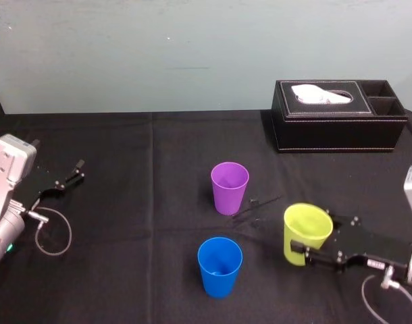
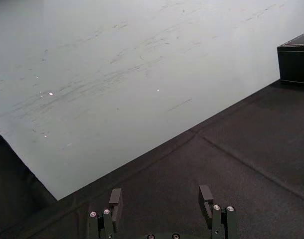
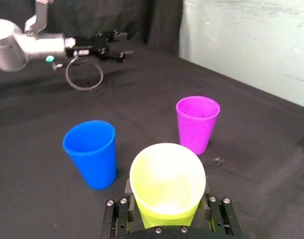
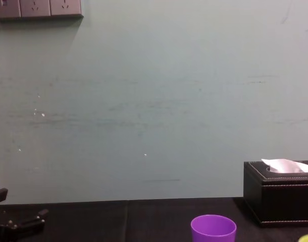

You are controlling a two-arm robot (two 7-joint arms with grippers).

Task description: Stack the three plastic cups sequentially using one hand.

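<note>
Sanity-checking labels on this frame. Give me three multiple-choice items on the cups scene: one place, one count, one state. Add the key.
1. Where does the purple tapered plastic cup stand relative to the blue tapered plastic cup?
A. Nested inside it
B. Apart from it, farther from the robot
C. Lying on its side against it

2. How many plastic cups stand free on the black tablecloth, held by no gripper?
A. None
B. Three
C. Two

3. What is the right gripper doing?
A. Shut on the yellow-green tapered plastic cup
B. Open over the blue cup
C. Shut on the purple cup

Key:
1 B: the head view shows purple upright beyond blue, with cloth between them.
2 C: purple and blue stand alone; the left gripper is open at the table's left, holding nothing.
3 A: the right wrist view shows its fingers on both sides of the yellow-green cup.
</note>
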